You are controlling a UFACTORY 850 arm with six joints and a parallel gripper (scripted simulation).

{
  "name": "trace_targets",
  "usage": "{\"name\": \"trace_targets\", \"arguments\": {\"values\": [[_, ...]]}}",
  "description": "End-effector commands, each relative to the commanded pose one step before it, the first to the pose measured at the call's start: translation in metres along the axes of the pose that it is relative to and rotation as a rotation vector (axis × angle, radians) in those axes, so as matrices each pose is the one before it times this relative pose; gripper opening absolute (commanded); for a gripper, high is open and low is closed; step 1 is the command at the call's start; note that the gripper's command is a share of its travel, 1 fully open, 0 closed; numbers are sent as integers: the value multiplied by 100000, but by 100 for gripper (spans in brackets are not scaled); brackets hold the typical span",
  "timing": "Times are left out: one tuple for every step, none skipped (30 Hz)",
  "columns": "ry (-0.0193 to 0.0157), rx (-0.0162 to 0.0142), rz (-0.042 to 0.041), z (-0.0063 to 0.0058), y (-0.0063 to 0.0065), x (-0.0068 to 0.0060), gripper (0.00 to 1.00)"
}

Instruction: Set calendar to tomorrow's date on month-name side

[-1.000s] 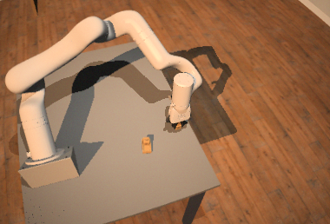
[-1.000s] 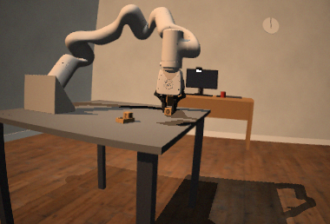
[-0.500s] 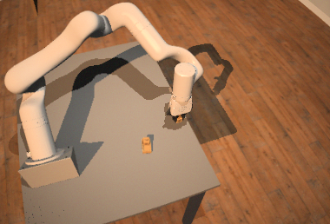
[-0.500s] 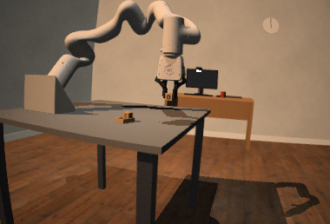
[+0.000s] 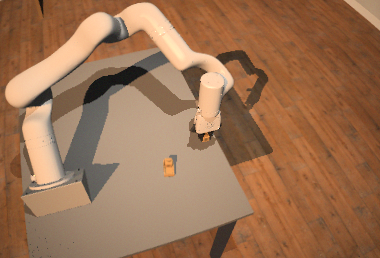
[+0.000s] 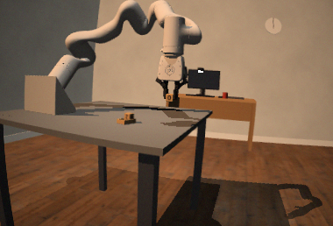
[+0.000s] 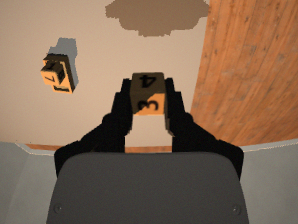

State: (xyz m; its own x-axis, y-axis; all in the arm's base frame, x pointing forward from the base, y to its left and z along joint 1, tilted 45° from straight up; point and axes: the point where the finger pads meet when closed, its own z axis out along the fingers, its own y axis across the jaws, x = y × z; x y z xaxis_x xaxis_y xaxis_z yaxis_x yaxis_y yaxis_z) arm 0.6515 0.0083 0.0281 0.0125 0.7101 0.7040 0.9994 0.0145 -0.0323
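My gripper (image 5: 206, 136) (image 6: 171, 99) (image 7: 148, 89) is shut on a small orange digit cube (image 5: 206, 137) (image 6: 171, 102) (image 7: 148, 94) and holds it well above the table near the right edge. In the wrist view the cube's faces show dark digits, one like a 3 and one like a 4. The small orange calendar tray (image 5: 169, 167) (image 6: 126, 118) (image 7: 59, 72) with the other cube in it sits on the grey table (image 5: 130, 137) (image 6: 101, 126), down and to the left of the gripper. The digits on that cube are small, one like a 7 and one like a 1.
The arm's base block (image 5: 55, 197) (image 6: 44, 95) stands at the table's left edge. The table's right edge (image 5: 227, 152) is close under the gripper, with wooden floor (image 5: 310, 97) beyond. A desk with a monitor (image 6: 203, 81) stands by the far wall.
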Motion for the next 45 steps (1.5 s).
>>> {"name": "trace_targets", "arguments": {"values": [[-84,-177,5480,-152,-173,-153,27],[0,0,0,0,0,0,27],[-4,-15,2975,-20,-129,-90,27],[-4,-16,3391,-22,-145,-107,27],[-4,-18,3814,-25,-159,-125,27],[-3,-20,4240,-27,-173,-144,27],[-3,-21,4665,-29,-184,-166,27],[-2,-23,5087,-32,-194,-189,27],[-1,-16,3697,-23,-135,-144,27],[0,-8,1805,-11,-64,-72,27],[0,-25,5907,-36,-205,-240,27],[1,-15,3741,-22,-122,-159,27],[1,-10,2560,-15,-80,-111,27],[2,-19,5113,-30,-155,-226,27],[1,-6,1565,-9,-44,-71,27],[4,-22,6050,-34,-169,-278,27],[1,-3,990,-6,-25,-47,27],[0,0,0,0,0,0,27],[0,0,0,0,0,0,27],[6,-24,7382,-41,-186,-351,27],[6,-22,7100,-38,-157,-349,27],[1,-2,602,-3,-11,-30,27],[4,-11,3750,-20,-70,-190,27],[4,-10,3652,-19,-63,-187,27],[1,-2,598,-3,-9,-31,27],[8,-18,7367,-37,-114,-383,27],[1,-2,905,-4,-11,-48,27],[7,-13,6122,-30,-71,-325,27],[3,-5,2395,-11,-21,-129,27],[5,-10,5050,-24,-39,-272,27],[4,-6,3685,-17,-20,-200,27],[4,-6,3904,-18,-14,-213,27],[4,-6,4000,-18,-7,-219,27],[1,-1,1020,-4,0,-56,27],[0,0,0,0,0,0,27],[0,0,0,0,0,0,27],[8,-12,9082,-39,3,-498,27],[4,-6,5469,-23,26,-299,27],[1,-2,1637,-7,12,-89,27],[2,-2,2105,-8,17,-114,27],[3,-4,4217,-17,39,-229,27],[2,-3,4056,-16,45,-219,27],[1,-1,1034,-4,14,-55,27],[3,-4,6735,-25,91,-361,27],[1,-1,2635,-10,44,-139,27]]}}
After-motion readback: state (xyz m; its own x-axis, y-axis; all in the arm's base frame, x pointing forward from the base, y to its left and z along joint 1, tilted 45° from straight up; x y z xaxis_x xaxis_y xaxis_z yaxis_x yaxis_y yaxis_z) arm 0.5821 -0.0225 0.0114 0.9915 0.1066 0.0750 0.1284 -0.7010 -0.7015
